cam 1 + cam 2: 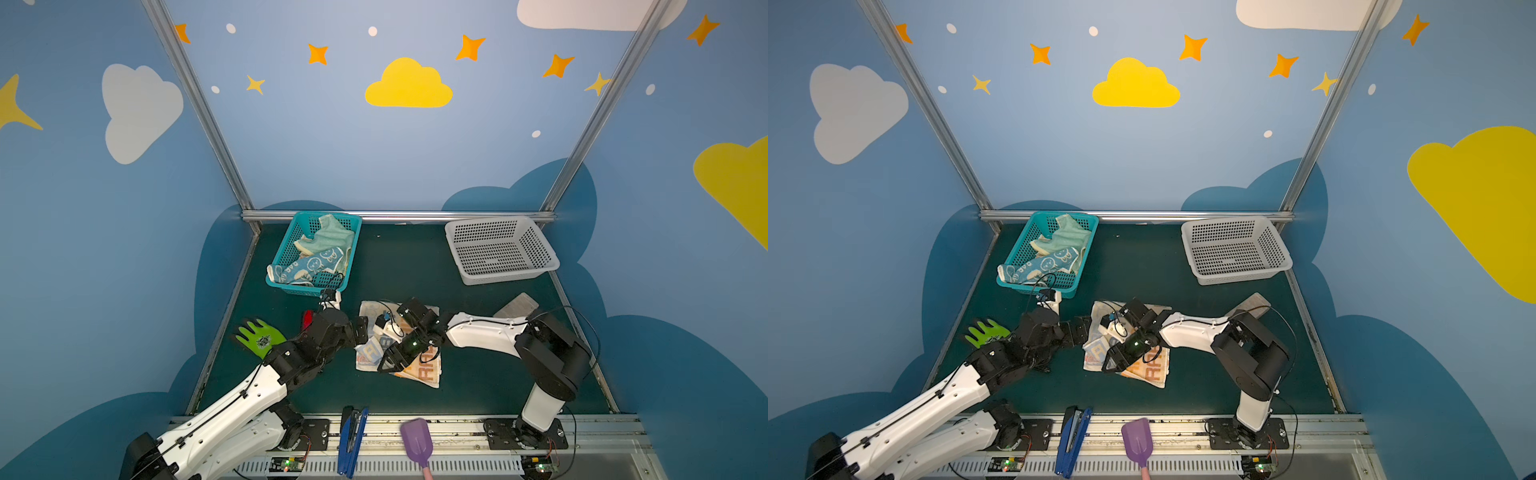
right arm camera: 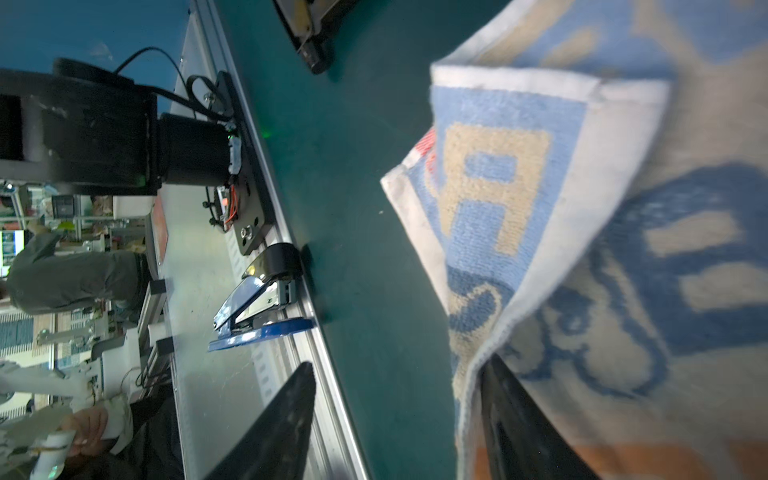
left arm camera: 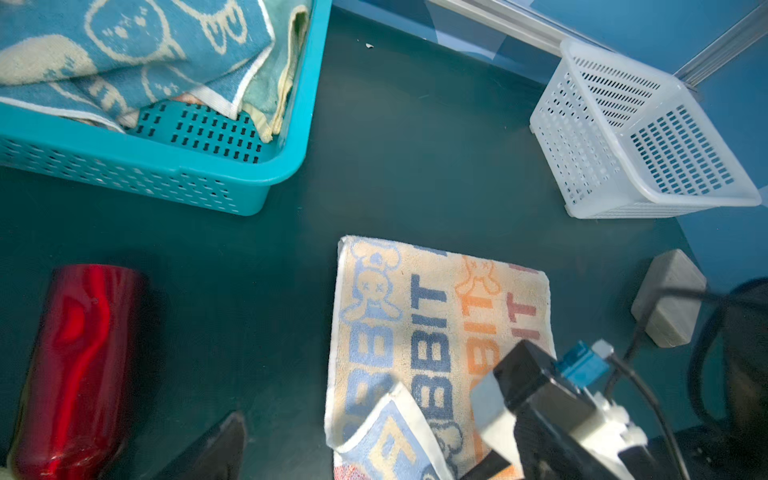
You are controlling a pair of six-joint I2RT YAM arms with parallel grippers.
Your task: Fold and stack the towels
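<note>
Both pairs of jaws stand apart, holding nothing: the left gripper (image 1: 360,327) is beside the lettered towel (image 3: 419,316), and the right gripper (image 2: 399,365) has one finger beneath its turned-over corner. We judge it early. That towel lies nearly flat in the middle of the dark green mat (image 1: 478,374), the blue rabbit towel (image 1: 316,264) and mint towel (image 1: 332,237) sit crumpled in the teal basket (image 1: 285,249), and nothing is stacked. Blue cloud-painted walls (image 1: 311,145) surround us.

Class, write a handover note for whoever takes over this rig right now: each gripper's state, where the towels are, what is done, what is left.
Left gripper: open, at the lettered towel's edge.
Right gripper: open, one finger at that towel's turned-over corner.
That towel lies mid-table, only a corner folded over.
Blue towel and mint towel: crumpled in the teal basket.
Done: nothing fully folded or stacked.
Left: fold each towel, then stack them.
</note>
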